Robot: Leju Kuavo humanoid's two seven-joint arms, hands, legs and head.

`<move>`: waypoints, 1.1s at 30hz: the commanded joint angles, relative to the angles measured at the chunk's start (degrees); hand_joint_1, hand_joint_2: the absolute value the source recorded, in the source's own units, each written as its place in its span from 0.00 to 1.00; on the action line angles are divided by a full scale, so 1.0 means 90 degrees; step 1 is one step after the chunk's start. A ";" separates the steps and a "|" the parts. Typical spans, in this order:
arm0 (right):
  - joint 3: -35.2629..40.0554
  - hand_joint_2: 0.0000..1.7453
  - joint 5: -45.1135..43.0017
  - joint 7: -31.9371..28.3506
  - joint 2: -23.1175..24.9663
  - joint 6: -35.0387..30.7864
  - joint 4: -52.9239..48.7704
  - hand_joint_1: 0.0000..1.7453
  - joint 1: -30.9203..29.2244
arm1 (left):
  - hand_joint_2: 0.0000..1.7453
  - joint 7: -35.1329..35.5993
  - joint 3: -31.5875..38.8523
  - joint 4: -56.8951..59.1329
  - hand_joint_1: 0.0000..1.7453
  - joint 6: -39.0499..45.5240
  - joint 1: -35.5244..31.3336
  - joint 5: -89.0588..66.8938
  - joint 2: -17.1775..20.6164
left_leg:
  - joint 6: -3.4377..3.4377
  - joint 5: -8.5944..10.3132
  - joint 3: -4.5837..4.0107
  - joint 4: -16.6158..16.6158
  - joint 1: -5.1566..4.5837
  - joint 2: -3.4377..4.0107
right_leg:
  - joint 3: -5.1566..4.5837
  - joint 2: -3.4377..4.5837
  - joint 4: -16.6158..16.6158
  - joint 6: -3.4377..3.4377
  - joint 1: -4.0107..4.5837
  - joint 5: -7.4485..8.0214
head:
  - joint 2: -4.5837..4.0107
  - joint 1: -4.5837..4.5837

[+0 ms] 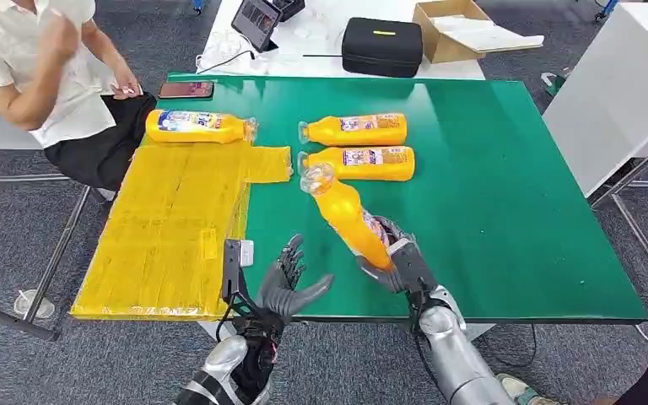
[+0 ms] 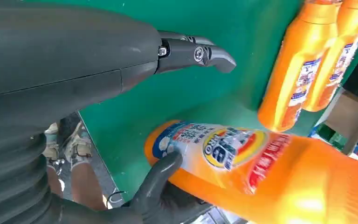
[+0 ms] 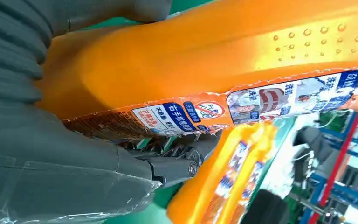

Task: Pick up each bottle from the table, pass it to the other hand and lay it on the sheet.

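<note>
The right hand (image 1: 398, 263) grips an orange bottle (image 1: 348, 217) by its base, tilted above the green table (image 1: 506, 186). Beside it, the left hand (image 1: 289, 283) is spread and empty. Two bottles (image 1: 359, 146) lie beyond; another bottle (image 1: 198, 126) rests on the yellow sheet (image 1: 169, 228).

held bottle (image 1: 350, 221): orange, tilted, off table | two bottles (image 1: 356, 130) (image 1: 359, 162): lying side by side | fourth bottle (image 1: 198, 126): on yellow sheet (image 1: 169, 232)

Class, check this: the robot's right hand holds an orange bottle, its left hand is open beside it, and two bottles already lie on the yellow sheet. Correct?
Not quite. One bottle lies on the yellow sheet; the two others lie on the green table, as the head view shows. The right hand holds the orange bottle; the left hand is open.
</note>
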 commanded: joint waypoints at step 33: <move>0.1722 1.00 -0.0626 -0.0500 0.0307 0.1296 0.0158 0.71 -0.0088 | 1.00 -0.0837 0.0088 -0.0034 1.00 -0.0768 -0.0785 -0.0315 0.0121 | 0.0005 -0.0010 0.0011 0.0003 0.0003 -0.0007 | 0.0013 -0.0025 0.0006 -0.0019 0.0007 -0.0015 | 0.0000 0.0002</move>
